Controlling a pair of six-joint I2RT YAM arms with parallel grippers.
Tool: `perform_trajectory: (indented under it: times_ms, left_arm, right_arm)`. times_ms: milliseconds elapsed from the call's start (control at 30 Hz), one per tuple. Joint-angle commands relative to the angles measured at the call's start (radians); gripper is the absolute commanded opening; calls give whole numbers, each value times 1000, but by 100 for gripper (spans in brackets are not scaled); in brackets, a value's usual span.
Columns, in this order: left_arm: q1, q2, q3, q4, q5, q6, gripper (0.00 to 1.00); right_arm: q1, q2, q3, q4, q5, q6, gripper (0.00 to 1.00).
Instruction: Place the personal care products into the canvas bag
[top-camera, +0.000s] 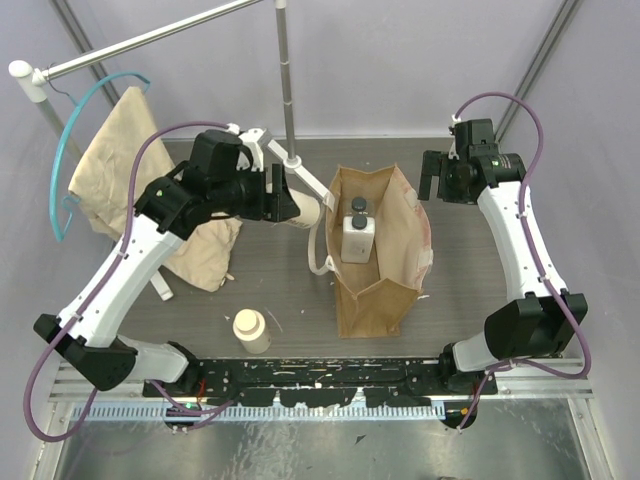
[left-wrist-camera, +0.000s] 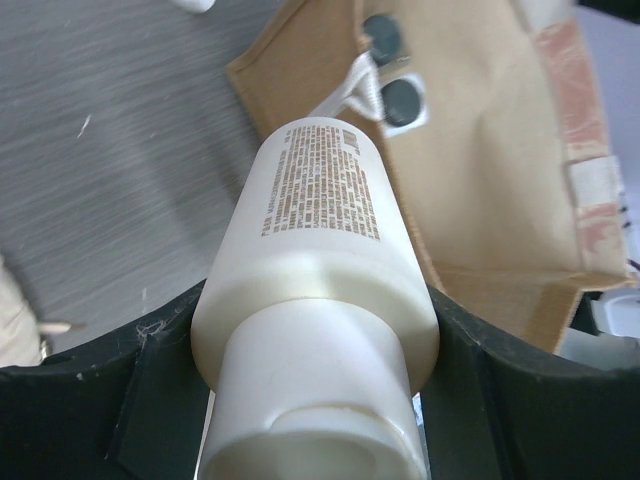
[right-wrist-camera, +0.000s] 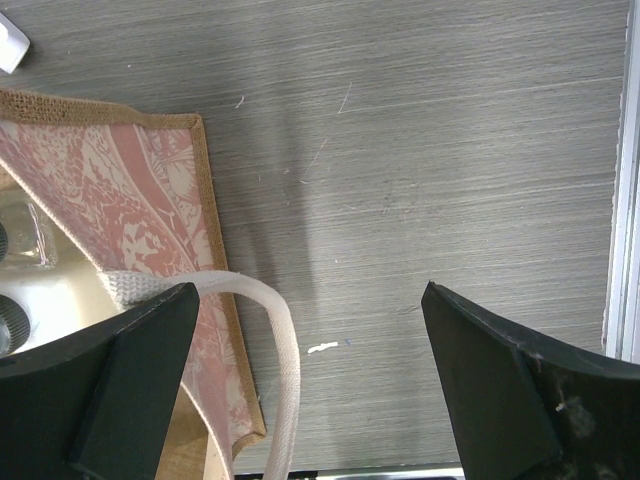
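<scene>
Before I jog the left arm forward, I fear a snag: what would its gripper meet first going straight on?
Probably the canvas bag: the cream bottle in the left gripper points at its near rim and white strap, not clearly into the mouth. Height is hard to judge.

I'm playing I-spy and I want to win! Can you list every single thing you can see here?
canvas bag: one, tan-brown, standing open mid-table
rectangular bottles: two, one whitish and one clear, with dark caps, inside the canvas bag
held cream bottle: one, cream, beside the bag's mouth on its left
loose cream bottle: one, cream, upright on the table, near-left of the bag
cloth garment: one, pale beige, draped at far left
hanger: one, blue, with the garment
rack: one, silver, at the back
table: one, grey
left arm: one, white and black, jaws shut on the held cream bottle
right arm: one, white and black, jaws open and empty, right of the bag
</scene>
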Motion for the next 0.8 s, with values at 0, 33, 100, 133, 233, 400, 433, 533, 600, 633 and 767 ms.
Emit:
perform_trajectory:
  times_ms: [0,33,100,133,233,400,433,533,600,633,767]
  left_arm:
    - [-15,-46,55,243,116,10,0]
    - [-18,-46,52,265,129,14,0]
    - [-26,-39,48,303,156,26,0]
    - [-32,-33,50,321,171,33,0]
    - [-62,-12,64,368,217,69,0]
    - [-92,46,97,375,298,121,0]
    - [-98,57,96,375,305,128,0]
    - [-111,93,83,377,323,145,0]
    - [-123,122,83,377,330,157,0]
    - [-130,137,86,375,332,165,0]
    - [-175,209,109,350,308,226,0]
  right_arm:
    - [0,10,47,30,5,6,100]
    - [0,14,51,31,4,7,100]
    - [0,23,60,32,3,6,100]
    - [0,27,64,33,3,6,100]
    - [0,38,73,34,5,7,100]
    - [1,53,76,35,11,7,100]
    - [0,55,77,35,13,6,100]
    - [-1,58,81,35,11,7,100]
    - [0,58,83,38,7,13,100]
    - [0,57,84,41,5,14,100]
    - [1,58,85,44,5,19,100]
